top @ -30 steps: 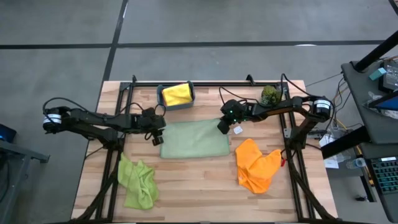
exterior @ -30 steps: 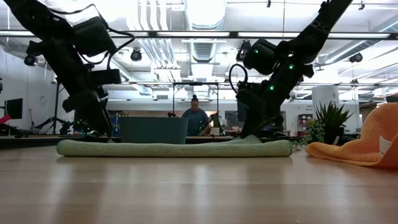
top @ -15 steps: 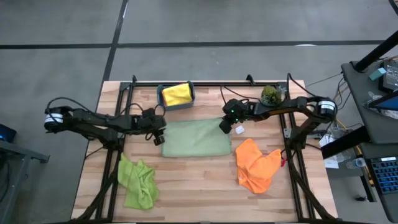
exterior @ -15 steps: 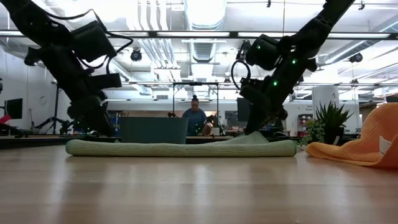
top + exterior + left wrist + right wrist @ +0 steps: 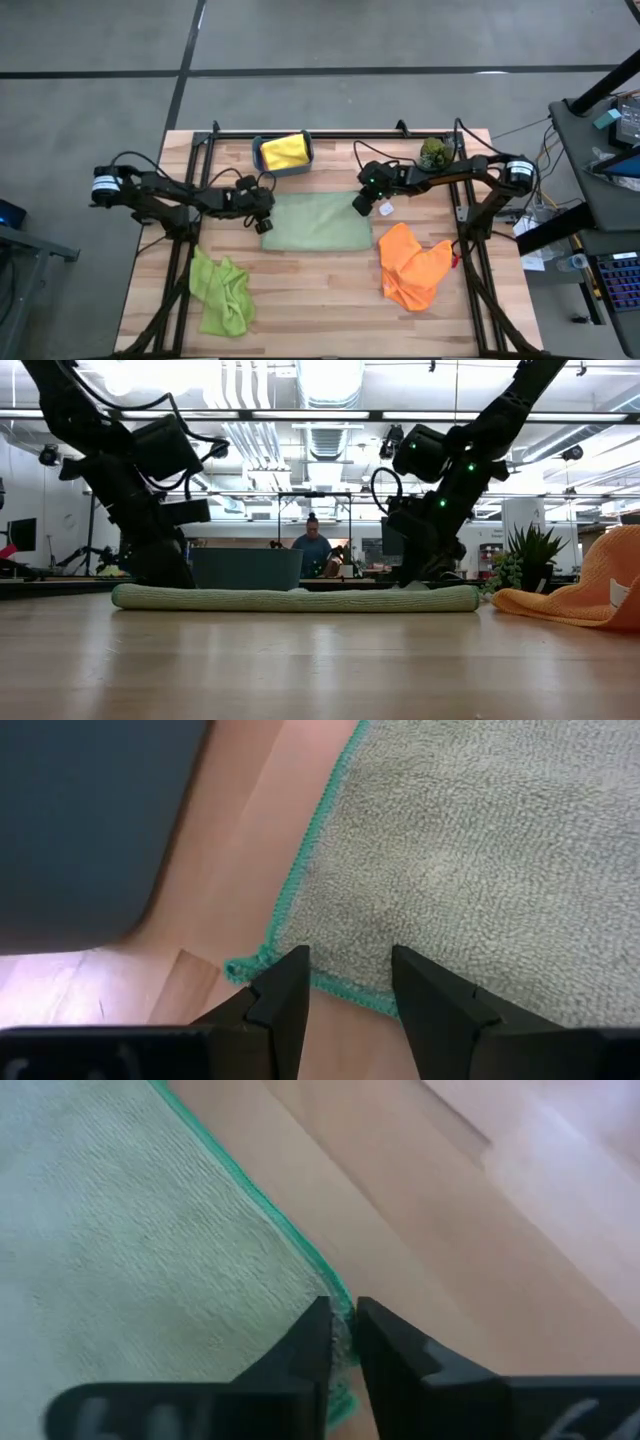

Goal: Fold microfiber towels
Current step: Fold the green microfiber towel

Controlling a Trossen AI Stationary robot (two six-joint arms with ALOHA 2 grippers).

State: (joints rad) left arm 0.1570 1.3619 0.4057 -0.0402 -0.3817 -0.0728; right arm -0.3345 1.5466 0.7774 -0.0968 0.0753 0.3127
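The pale sage green towel (image 5: pixel 315 222) lies flat mid-table, its teal hem showing in both wrist views. My left gripper (image 5: pixel 263 224) stands open at the towel's left end. Its fingertips (image 5: pixel 350 970) reach over the hem beside a corner (image 5: pixel 235 970). My right gripper (image 5: pixel 358 206) is at the towel's far right corner, its fingers a narrow gap apart with the hem (image 5: pixel 340 1315) between them. The orange towel (image 5: pixel 412 265) and the lime green towel (image 5: pixel 222 290) lie crumpled near the front. The yellow towel (image 5: pixel 285 150) sits in the teal bin. My left gripper slants down from the table's left over the towel's left hem (image 5: pixel 340 985), both fingers reaching across it. I cannot tell whether the tips touch the cloth. My right gripper slants down over the far right corner (image 5: pixel 325 1285), which lies flat on the table. I cannot tell whether its fingers touch the hem.
The teal bin (image 5: pixel 262 158) stands at the far edge, left of middle, and a small plant sprig (image 5: pixel 434 152) at the far right. A white tag (image 5: pixel 382 209) lies beside my right gripper. Bare wood shows in front of the sage towel, between the two crumpled towels.
My left gripper has gone down and toward the table's right, onto the sage towel's left end. The towel's far right corner, which stood raised under my right gripper, has sunk flat. The towel has slid a little toward the table's right.
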